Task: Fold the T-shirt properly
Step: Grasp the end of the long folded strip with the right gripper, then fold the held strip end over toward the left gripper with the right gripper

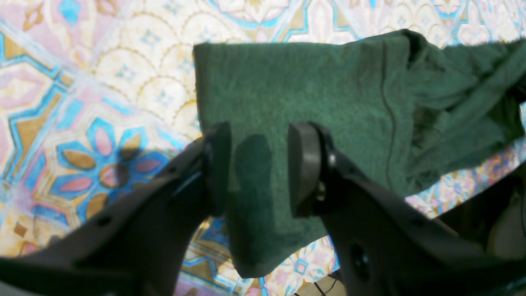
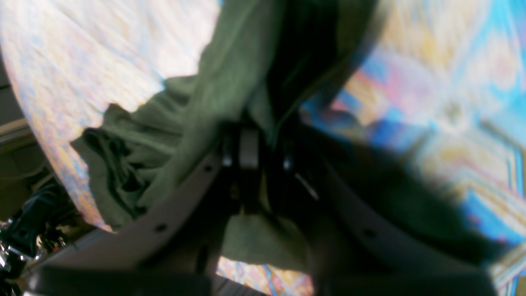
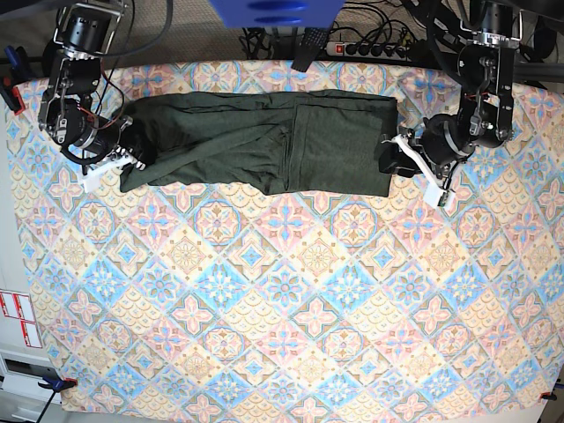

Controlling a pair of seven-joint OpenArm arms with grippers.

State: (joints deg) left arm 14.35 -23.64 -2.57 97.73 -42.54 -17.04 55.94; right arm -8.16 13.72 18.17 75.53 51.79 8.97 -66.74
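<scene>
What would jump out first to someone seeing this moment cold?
A long dark green T-shirt stretches across the far side of a loud patterned tablecloth. The right gripper pinches one end; the left gripper hovers over the other, jaws apart above the cloth.

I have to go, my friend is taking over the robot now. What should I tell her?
Left gripper: fingers apart above the shirt's end, near the cloth edge; it holds nothing.
Right gripper: fingers closed on the shirt's other end.
Shirt: a long band across the far side of the cloth, already folded lengthwise.
Left to do: fold the band crosswise into a neat packet.
</scene>
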